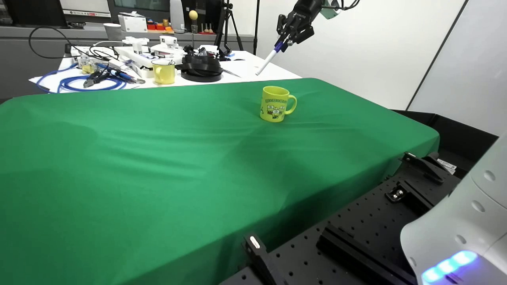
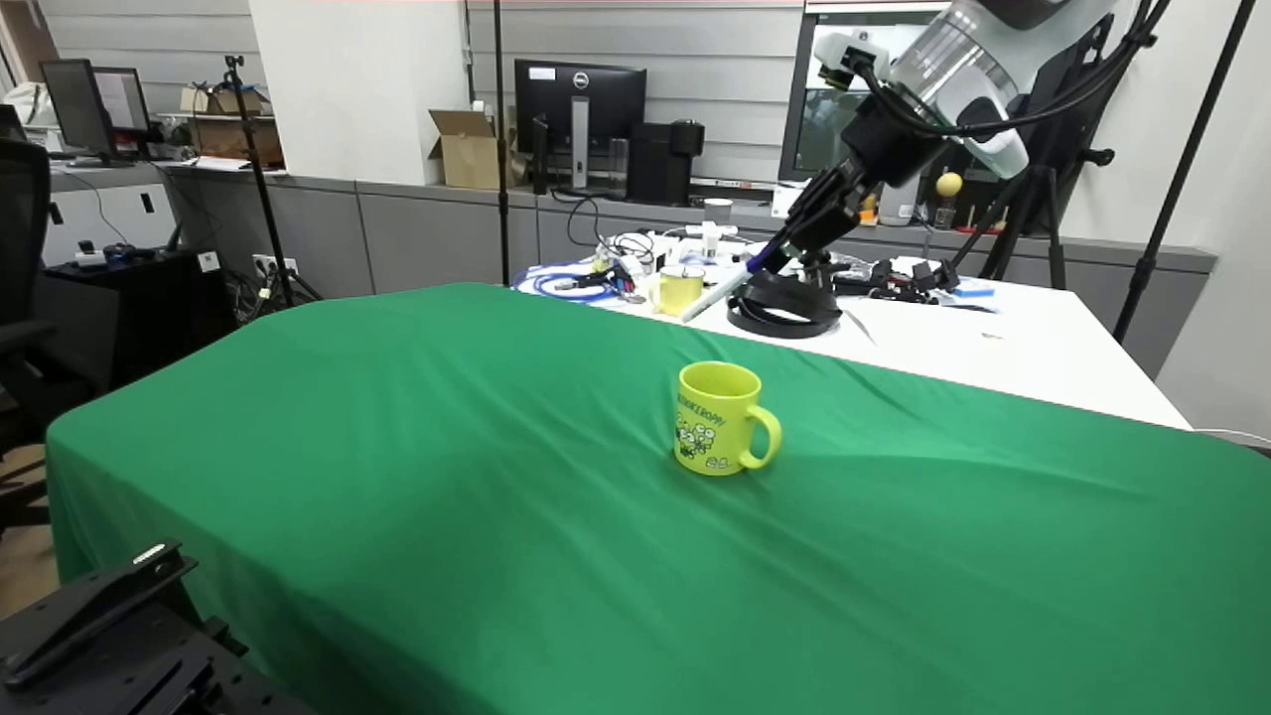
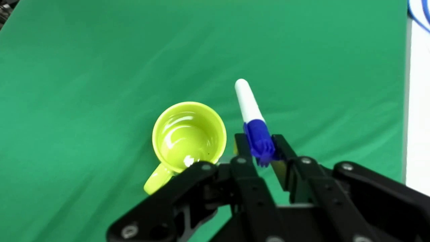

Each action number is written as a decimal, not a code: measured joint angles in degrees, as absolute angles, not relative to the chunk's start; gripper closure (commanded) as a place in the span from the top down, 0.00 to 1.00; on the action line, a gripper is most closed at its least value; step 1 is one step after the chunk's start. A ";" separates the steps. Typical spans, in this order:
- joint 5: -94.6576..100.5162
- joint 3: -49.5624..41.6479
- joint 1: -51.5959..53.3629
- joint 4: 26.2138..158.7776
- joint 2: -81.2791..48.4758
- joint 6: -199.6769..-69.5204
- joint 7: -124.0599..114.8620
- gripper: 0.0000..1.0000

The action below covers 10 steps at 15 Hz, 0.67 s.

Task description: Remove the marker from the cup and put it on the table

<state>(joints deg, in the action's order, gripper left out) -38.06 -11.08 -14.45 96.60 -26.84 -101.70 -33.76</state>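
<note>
The marker (image 1: 266, 62) has a white body and a blue cap. My gripper (image 3: 259, 143) is shut on the blue cap, and the white end sticks out past the fingertips. The marker is tilted in the air above the table in both exterior views (image 2: 717, 295); it also shows in the wrist view (image 3: 249, 105). The yellow cup (image 1: 273, 105) stands upright on the green-covered table (image 1: 158, 178), below the gripper and apart from the marker. In the wrist view the cup (image 3: 188, 136) is left of the gripper, and its visible inside is empty; part of its handle side is hidden by the gripper.
A white table (image 2: 1043, 348) adjoins the green one. It bears a paler yellow cup (image 1: 164, 72), blue cables (image 1: 91, 83), a black coiled strap (image 2: 784, 303) and other gear. A black perforated plate (image 1: 309, 253) and the white robot base (image 1: 455, 225) stand at the green table's edge.
</note>
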 measured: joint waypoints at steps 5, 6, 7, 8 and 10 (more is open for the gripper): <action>-41.76 -9.54 -14.38 93.04 -33.35 -97.77 -33.67 0.06; -41.88 -8.91 -14.05 92.96 -34.71 -97.69 -33.59 0.06; -41.90 -8.25 -13.52 92.92 -36.13 -97.72 -33.52 0.06; -41.90 -7.66 -12.85 92.87 -37.53 -97.81 -33.50 0.06; -41.90 -6.70 -11.29 92.67 -40.02 -97.99 -33.49 0.06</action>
<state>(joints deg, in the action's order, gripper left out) -41.90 -6.70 -11.29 92.67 -40.02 -97.99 -33.49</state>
